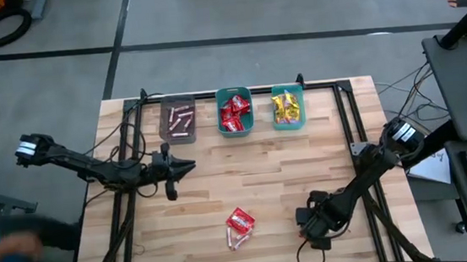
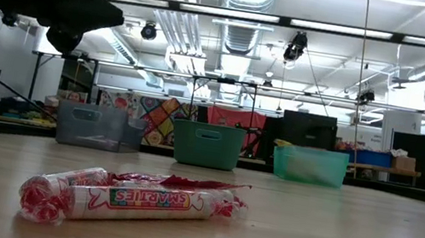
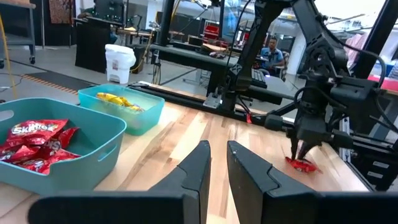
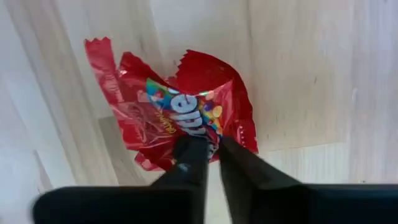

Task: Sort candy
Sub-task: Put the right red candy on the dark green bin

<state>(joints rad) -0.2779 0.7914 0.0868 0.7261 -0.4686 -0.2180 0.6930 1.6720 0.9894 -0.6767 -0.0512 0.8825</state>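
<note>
A: Right gripper [image 4: 211, 144], what is it doing?
B: It is pinching a red packet [image 4: 180, 109]. The fingers are sitting almost together on the packet's near edge, and the packet is lying flat on the table [image 1: 262, 171], at the near right part, under the gripper.

A: Left gripper [image 1: 187, 165]?
B: It is hanging over the left-middle of the table, pointing toward the centre. The fingers are standing nearly together with a slim gap between them, holding nothing.

A: Any loose candy?
B: A second red packet [image 1: 240, 221] is lying near the front centre, apart from the right gripper. The pink stick rolls [image 2: 130, 199] are lying just in front of it, touching it in the low view.

A: Bins?
B: Three are sitting in a row at the far edge.
- The grey bin [image 1: 165, 120] on the left is holding pink sticks.
- The middle teal bin [image 1: 221, 115] is holding red packets.
- The right teal bin [image 1: 302, 108] is holding yellow packets.

A: Anyone around?
B: A person is sitting far behind the table in the left wrist view, and a blurred sleeve is showing off the table's left side in the high view.
</note>
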